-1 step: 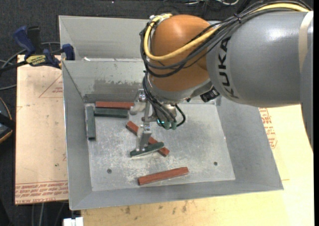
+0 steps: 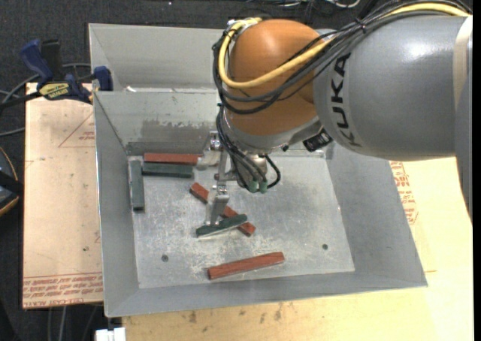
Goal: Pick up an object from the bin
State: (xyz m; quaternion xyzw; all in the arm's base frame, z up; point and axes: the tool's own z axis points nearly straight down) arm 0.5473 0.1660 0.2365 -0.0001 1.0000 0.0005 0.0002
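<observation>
My gripper (image 2: 220, 210) hangs below the arm's orange cover, down in the middle of the bin. Its tip reaches to a dark green bar (image 2: 219, 228) that is over a red bar, and seems to touch the bar's upper edge. The red bar runs slantwise beneath that green bar. Just left of the gripper shows the upper end of that red bar (image 2: 199, 192). The green bar seems to be held.
At the back left a red bar (image 2: 171, 158) lies along a dark green bar (image 2: 167, 170), with a grey bar (image 2: 136, 186) standing lengthwise by the left wall. A long red bar (image 2: 246, 265) lies near the front wall.
</observation>
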